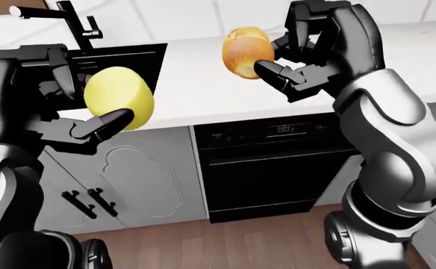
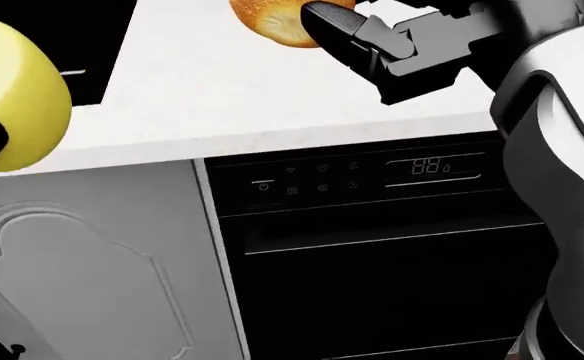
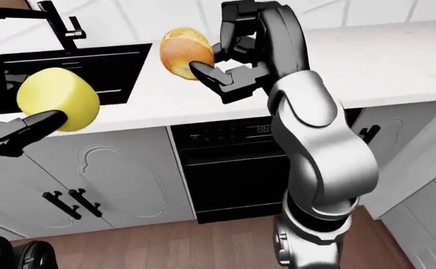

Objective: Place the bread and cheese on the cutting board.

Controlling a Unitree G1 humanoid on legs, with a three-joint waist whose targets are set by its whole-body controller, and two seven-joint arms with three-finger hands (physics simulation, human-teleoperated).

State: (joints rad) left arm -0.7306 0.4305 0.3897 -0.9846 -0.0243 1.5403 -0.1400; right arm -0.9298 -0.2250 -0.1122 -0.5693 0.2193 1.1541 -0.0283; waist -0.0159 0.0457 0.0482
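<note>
Holding both items up over the white counter (image 1: 203, 84). The sink (image 3: 106, 61), recessed in the counter at the upper left of the eye views, shows only a dark basin; contents not discernible.

My left hand (image 1: 76, 126) is raised to the left of the dishwasher (image 1: 277, 168), fingers clenched round the yellow cheese (image 1: 119, 98), one dark finger lying across its lower face.

My right hand (image 1: 296, 56) is lifted above the dishwasher, forearm bent upward, fingers pinching the orange-brown bread (image 1: 244, 51), which is clear of the counter.

The cutting board is not identifiable in any view. In the head view both the cheese and the bread are cropped at the frame edges. The faucet (image 1: 80, 25) stands above the sink.
</note>
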